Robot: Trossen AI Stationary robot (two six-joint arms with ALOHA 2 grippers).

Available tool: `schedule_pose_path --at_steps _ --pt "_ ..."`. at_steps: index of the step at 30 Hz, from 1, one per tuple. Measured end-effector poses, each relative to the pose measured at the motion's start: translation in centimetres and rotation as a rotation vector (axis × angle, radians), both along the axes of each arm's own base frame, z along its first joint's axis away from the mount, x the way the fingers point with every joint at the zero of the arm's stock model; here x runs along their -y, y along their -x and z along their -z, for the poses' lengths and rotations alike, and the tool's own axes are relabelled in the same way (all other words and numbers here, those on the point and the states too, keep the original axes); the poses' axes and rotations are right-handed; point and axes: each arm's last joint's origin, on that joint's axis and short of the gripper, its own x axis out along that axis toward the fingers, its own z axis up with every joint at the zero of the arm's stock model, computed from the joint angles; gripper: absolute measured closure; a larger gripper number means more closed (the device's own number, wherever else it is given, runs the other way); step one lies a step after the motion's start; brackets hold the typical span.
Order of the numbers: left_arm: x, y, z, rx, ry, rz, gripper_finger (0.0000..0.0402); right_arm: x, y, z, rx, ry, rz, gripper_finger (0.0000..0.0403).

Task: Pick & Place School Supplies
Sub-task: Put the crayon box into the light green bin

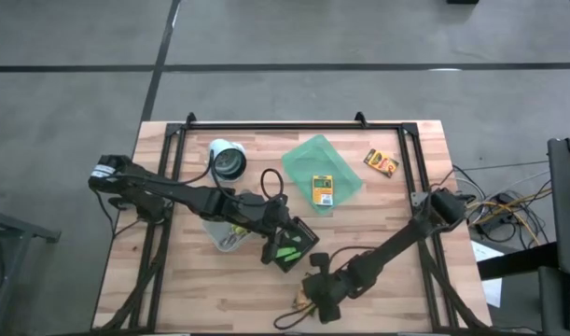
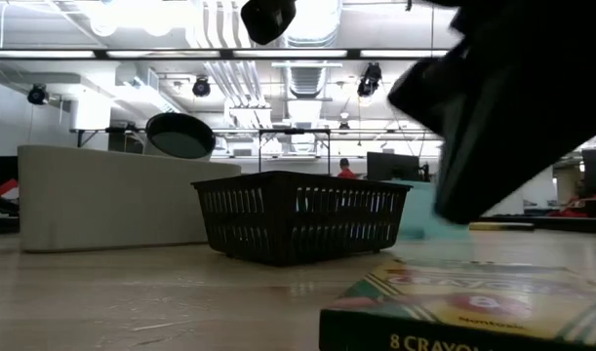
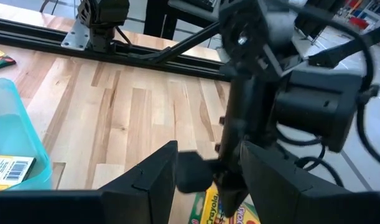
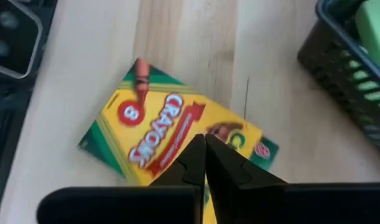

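Right hand (image 4: pixel 205 163) closed over crayon box (image 4: pixel 171 134); label reads "CRAYONS", "8".

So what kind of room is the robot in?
Probably a big workshop or lab: bare silver ceiling ducts and strip lights overhead, a grey concrete floor, and a light wooden plank table framed by black metal rails.

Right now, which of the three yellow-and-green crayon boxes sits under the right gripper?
The yellow-and-green crayon box at the table's front edge, under the shut right gripper. Another lies in the translucent green tray; the third lies near the back right.
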Motion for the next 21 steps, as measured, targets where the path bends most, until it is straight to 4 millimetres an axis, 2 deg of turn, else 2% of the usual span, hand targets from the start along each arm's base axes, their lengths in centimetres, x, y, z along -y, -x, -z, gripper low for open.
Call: schedule_pose_path --at_steps 4,10,16,21 --pt "0.0 0.0 0.0 -0.004 0.019 -0.007 0.0220 0.2 0.5 -1.4 -0.018 0.019 0.000 0.0395" --pt "0.0 0.0 0.0 -0.018 0.061 -0.019 0.0220 0.6 1.6 -4.9 0.063 0.014 0.021 0.0395" --pt "0.3 0.3 0.5 -0.149 0.282 -0.019 0.0220 0.9 3.2 -8.0 0.121 -0.055 0.139 0.0395" --pt "2.0 1.0 1.1 -0.284 0.448 -0.069 0.0220 -0.3 4.8 -9.1 0.255 0.006 0.248 0.0395"
